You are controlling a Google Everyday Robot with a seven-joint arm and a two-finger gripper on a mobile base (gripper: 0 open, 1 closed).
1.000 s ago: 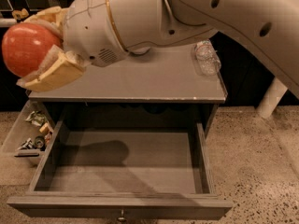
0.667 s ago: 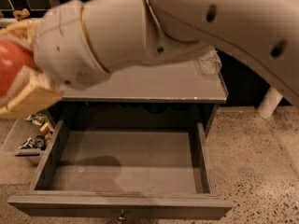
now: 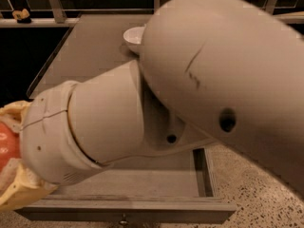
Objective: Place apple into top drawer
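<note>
The apple [image 3: 6, 146] is red-orange and shows only as a sliver at the left edge. My gripper [image 3: 7, 148] is shut on the apple, with yellowish fingers [image 3: 19, 190] above and below it, at the left front of the cabinet. The top drawer [image 3: 142, 194] is pulled open below; part of its grey floor, right wall and front panel with a small knob [image 3: 124, 219] show. My large pale arm fills most of the view and hides much of the drawer.
A white bowl [image 3: 133, 36] sits on the grey cabinet top [image 3: 90, 46] behind the arm. Speckled floor [image 3: 266, 198] lies to the right of the drawer. A dark gap runs along the cabinet's left side.
The arm has swung nearer and now fills most of the view. The gripper with the apple has moved left and down, almost out of the frame.
</note>
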